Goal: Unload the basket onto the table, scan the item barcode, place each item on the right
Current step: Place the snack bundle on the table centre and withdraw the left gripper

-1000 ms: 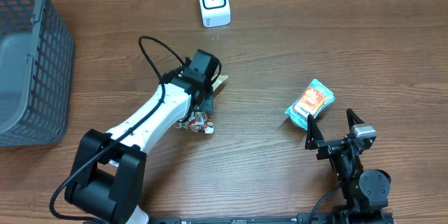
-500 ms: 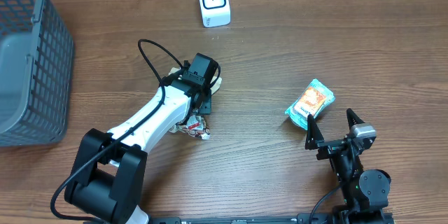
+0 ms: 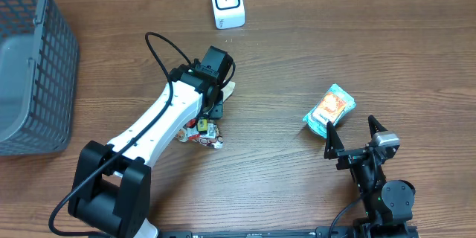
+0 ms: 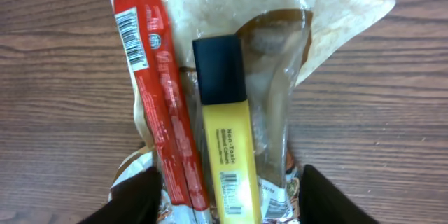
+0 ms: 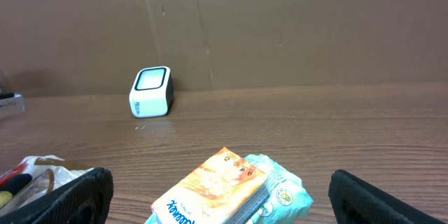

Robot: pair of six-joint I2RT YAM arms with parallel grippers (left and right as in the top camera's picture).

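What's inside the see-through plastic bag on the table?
A yellow highlighter with a black cap and a long red packet with a barcode, side by side. They cover whatever lies beneath them, so I cannot tell if more is in there.

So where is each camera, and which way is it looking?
Overhead: above the table, looking straight down; left arm and right arm show.
Left wrist: looks down onto a clear bag holding a highlighter; its fingers show.
Right wrist: low, facing across the table; its fingers show.
Overhead and right wrist share the scanner and packet.
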